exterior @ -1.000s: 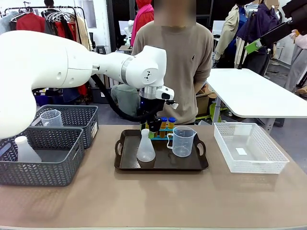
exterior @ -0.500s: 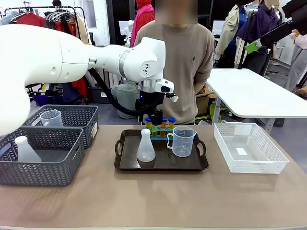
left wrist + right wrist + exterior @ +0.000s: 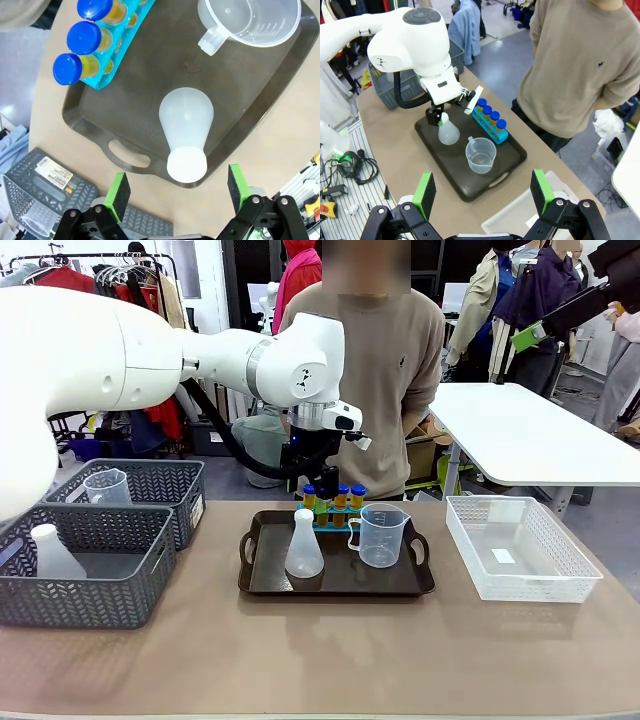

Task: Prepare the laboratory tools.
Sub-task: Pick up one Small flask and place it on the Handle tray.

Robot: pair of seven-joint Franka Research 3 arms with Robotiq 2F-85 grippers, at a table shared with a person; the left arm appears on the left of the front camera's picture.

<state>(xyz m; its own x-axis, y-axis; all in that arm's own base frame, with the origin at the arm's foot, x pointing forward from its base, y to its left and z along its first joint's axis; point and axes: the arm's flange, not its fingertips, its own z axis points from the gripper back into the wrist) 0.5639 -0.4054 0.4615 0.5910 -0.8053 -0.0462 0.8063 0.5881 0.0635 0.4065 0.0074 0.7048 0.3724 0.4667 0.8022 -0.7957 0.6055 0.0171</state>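
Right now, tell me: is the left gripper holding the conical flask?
No. In the left wrist view the left gripper is open above the tray, with the conical flask standing free below its green pads.

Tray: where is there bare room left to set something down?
On the tray, bare floor lies left of the flask and in front of the beaker. The back edge is crowded by the blue-capped tubes, with the open left gripper above them.

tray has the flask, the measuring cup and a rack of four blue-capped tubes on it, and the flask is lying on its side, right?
Not quite. The flask is standing upright on the tray, not lying on its side; the front view shows it. The rest holds: the measuring cup and the rack of four blue-capped tubes are on the tray too.
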